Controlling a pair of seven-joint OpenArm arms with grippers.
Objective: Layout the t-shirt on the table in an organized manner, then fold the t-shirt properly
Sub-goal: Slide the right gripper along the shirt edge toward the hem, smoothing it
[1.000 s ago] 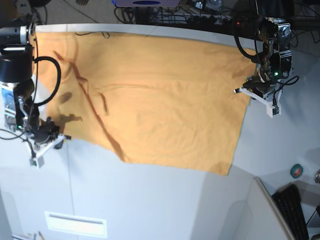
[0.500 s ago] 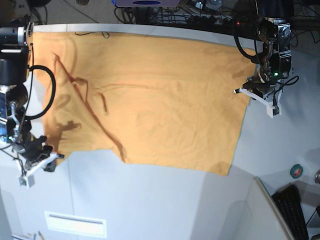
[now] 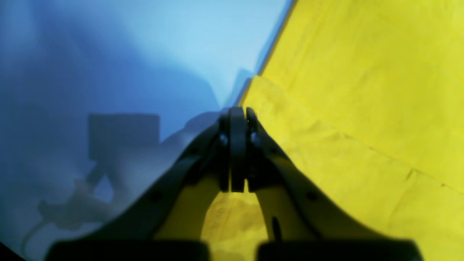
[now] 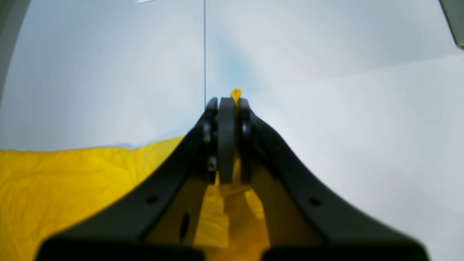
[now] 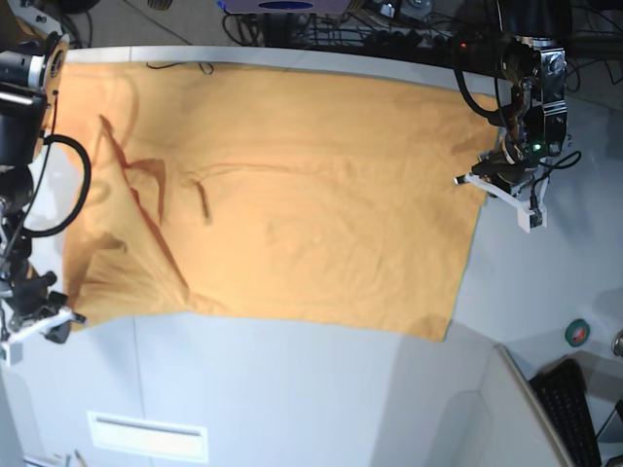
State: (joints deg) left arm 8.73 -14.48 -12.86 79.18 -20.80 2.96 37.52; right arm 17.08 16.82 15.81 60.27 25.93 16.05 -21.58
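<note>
**Shirt held at two corners for the spread**

Across the table (image 5: 321, 389) the shirt (image 5: 292, 204) lies nearly flat, covering most of the far half and reaching the far edge. Its long axis runs side to side in the base view, from one arm to the other, with the near hem slanting down toward the left arm's side. Creases and a dark fold line gather on the right arm's side; the rest is smooth.

Each arm grips an opposite end, which looks like a pull to stretch the cloth before any folding. I judge the layout step to be in hand, with folding not yet begun.

At the base view's left, the right gripper (image 5: 39, 316) sits low by the near corner. Its wrist view shows the jaws pressed together on a thin pinch of yellow cloth, a small tip poking out past them (image 4: 236, 93).

On the other side, the left gripper (image 5: 494, 175) is at the shirt's edge, jaws fully closed. Its wrist view shows a folded corner of cloth (image 3: 268, 105) right at the tips; it appears pinched, though blur leaves some doubt.
</note>
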